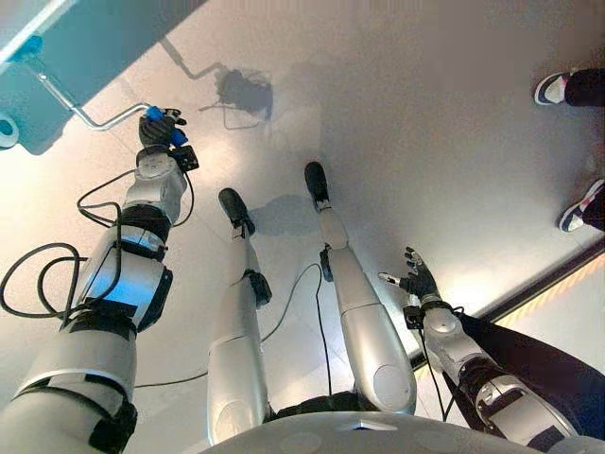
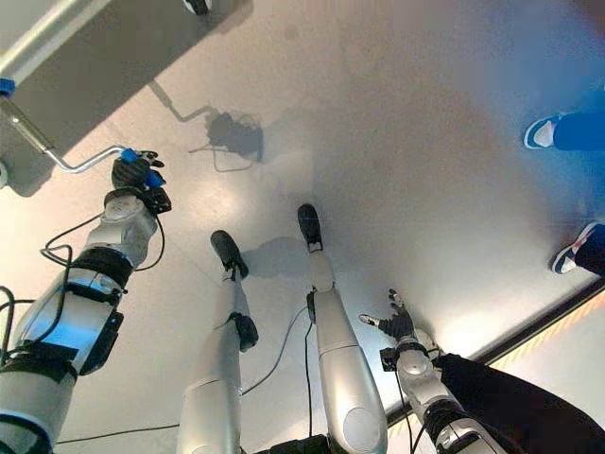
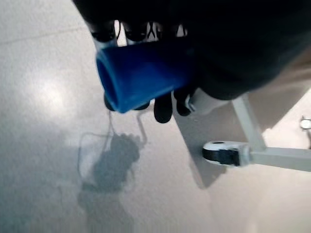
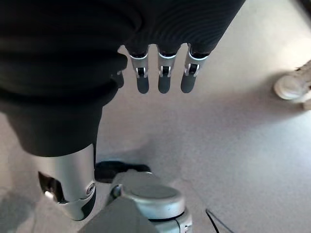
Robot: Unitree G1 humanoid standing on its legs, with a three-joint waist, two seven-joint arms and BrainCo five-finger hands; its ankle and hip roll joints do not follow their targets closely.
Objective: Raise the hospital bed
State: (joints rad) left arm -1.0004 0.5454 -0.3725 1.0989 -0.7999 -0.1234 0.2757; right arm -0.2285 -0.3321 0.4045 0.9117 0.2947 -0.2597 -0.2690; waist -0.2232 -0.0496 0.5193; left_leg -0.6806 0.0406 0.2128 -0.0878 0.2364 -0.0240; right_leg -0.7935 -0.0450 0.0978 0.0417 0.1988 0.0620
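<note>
The hospital bed [image 1: 57, 57] stands at the robot's upper left, its bent crank rod [image 1: 90, 115] reaching out over the floor. The left robot hand [image 1: 161, 128] is curled round the blue crank handle [image 3: 141, 73] (cranking apparently remains). The right robot hand [image 1: 416, 279] hangs relaxed, empty.

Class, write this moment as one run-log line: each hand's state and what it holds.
left hand: shut on blue crank handle | crank rod: runs to hospital bed | right hand: open, idle, low at side
</note>
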